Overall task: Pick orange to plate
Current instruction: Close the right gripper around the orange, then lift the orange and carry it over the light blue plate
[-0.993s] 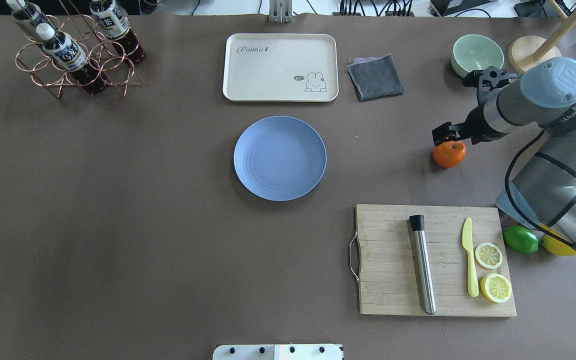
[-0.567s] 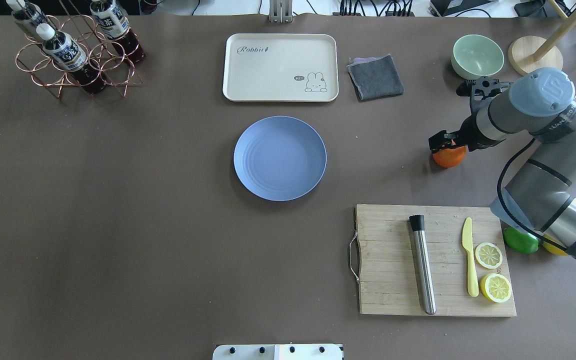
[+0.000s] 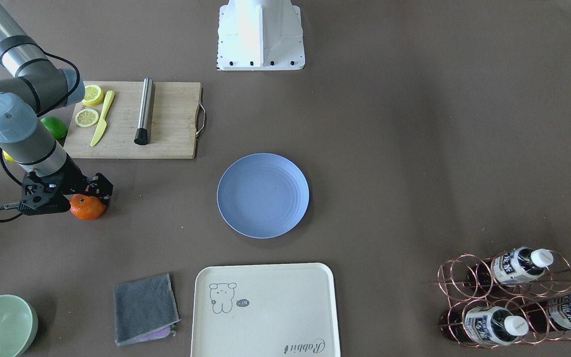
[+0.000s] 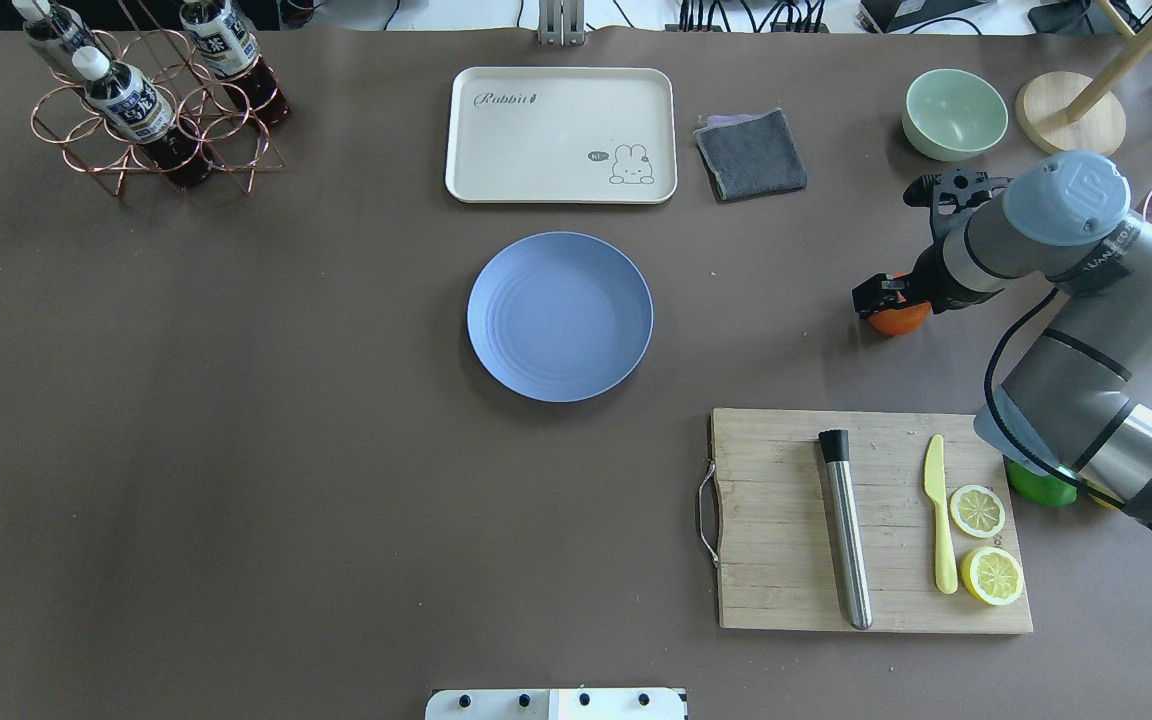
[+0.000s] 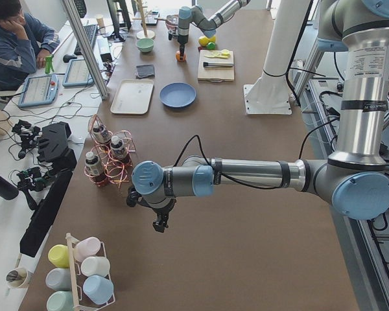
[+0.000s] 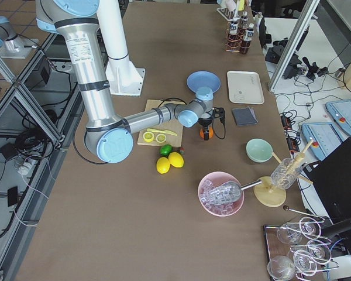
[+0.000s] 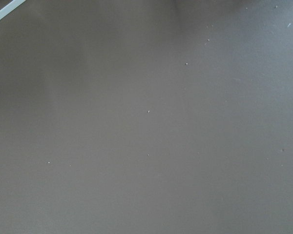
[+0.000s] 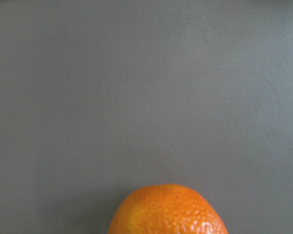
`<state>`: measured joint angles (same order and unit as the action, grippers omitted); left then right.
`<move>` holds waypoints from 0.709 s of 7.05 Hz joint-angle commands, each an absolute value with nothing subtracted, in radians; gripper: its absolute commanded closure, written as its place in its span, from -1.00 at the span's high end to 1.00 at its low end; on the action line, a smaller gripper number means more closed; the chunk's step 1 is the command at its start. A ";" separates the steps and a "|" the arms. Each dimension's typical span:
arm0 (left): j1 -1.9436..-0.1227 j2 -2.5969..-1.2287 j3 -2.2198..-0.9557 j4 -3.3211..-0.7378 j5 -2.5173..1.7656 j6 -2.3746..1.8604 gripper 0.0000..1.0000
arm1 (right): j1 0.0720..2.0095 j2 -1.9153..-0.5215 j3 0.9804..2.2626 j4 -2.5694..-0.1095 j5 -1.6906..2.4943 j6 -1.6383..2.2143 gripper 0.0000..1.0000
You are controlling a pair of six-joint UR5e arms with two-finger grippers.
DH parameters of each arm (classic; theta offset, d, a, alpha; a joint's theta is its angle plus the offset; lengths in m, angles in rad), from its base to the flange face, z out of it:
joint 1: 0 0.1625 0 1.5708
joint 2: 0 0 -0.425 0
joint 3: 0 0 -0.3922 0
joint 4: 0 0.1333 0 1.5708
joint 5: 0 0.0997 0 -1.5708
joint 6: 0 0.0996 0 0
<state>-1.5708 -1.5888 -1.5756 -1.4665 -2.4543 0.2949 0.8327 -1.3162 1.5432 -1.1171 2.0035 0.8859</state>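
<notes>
One brown desk (image 4: 236,450) carries everything, and we take the single blue plate (image 4: 560,317) at its middle as our mark. One wooden cutting board (image 4: 786,560) lies to the robot's right of the plate and nearer the robot. One cream tray (image 4: 536,140) sits just beyond the plate, on the side away from the robot. One copper wire rack (image 4: 198,110), far off to the plate's left and beyond it, holds three bottles (image 4: 126,100). One grey cloth (image 4: 751,153) and one pale green bowl (image 4: 953,112) lie beyond the plate and to its right, the bowl farther out.

We count two arms. The right hand (image 4: 881,295) sits down over the one orange (image 4: 901,320), hiding its upper part from overhead; its fingers are wide apart and do not grip the fruit. The left hand (image 5: 159,224) hangs above bare desk, well away from the plate, and we cannot tell its opening.

The orange rests on the desk well to the plate's right, apart from it. It is round, so we find no long axis; a dark stem mark shows on its upper side.

On the board lie one steel cylinder (image 4: 846,530), one yellow knife (image 4: 939,525) and two lemon halves (image 4: 977,510).
</notes>
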 commanded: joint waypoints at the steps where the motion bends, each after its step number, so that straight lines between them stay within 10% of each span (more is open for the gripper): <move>1: -1.571 -1.589 -1.575 -1.466 -2.454 0.295 0.96 | 0.821 -1.316 1.542 -1.118 1.956 0.893 0.54; 2: -1.571 -1.588 -1.575 -1.466 -2.454 0.295 0.96 | 0.821 -1.316 1.545 -1.118 1.960 0.890 -0.98; 5: -1.571 -1.588 -1.575 -1.466 -2.454 0.295 0.96 | 0.847 -1.144 1.719 -1.486 1.987 0.938 -1.00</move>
<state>-1.5698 -1.5877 -1.5754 -1.4665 -2.4544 0.2945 0.8402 -1.2466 1.6369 -1.2719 1.9790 0.9060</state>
